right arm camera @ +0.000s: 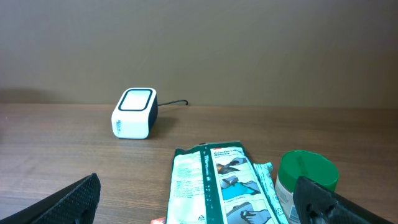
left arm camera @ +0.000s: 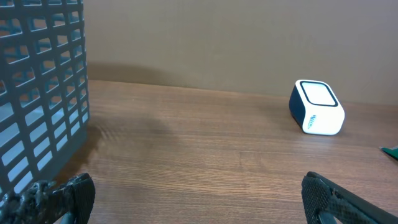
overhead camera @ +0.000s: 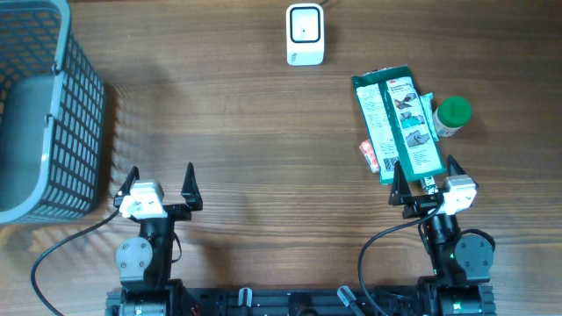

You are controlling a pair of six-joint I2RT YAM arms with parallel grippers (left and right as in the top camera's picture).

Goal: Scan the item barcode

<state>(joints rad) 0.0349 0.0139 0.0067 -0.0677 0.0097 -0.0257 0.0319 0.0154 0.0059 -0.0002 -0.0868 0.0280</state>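
A flat green and white package (overhead camera: 399, 123) (right arm camera: 217, 183) lies on the wooden table at the right. Its near end lies well below the spread fingers of my right gripper (overhead camera: 425, 175) (right arm camera: 199, 208), which is open and grips nothing. A green-lidded jar (overhead camera: 453, 114) (right arm camera: 308, 174) stands just right of the package. A small red packet (overhead camera: 370, 155) peeks out at its left edge. The white barcode scanner (overhead camera: 305, 33) (left arm camera: 317, 107) (right arm camera: 134, 113) sits at the far middle of the table. My left gripper (overhead camera: 161, 180) (left arm camera: 199, 205) is open over bare wood at the front left.
A grey mesh basket (overhead camera: 44, 114) (left arm camera: 37, 93) stands at the table's left edge, close to the left arm. The scanner's dark cable runs off at the table's back edge.
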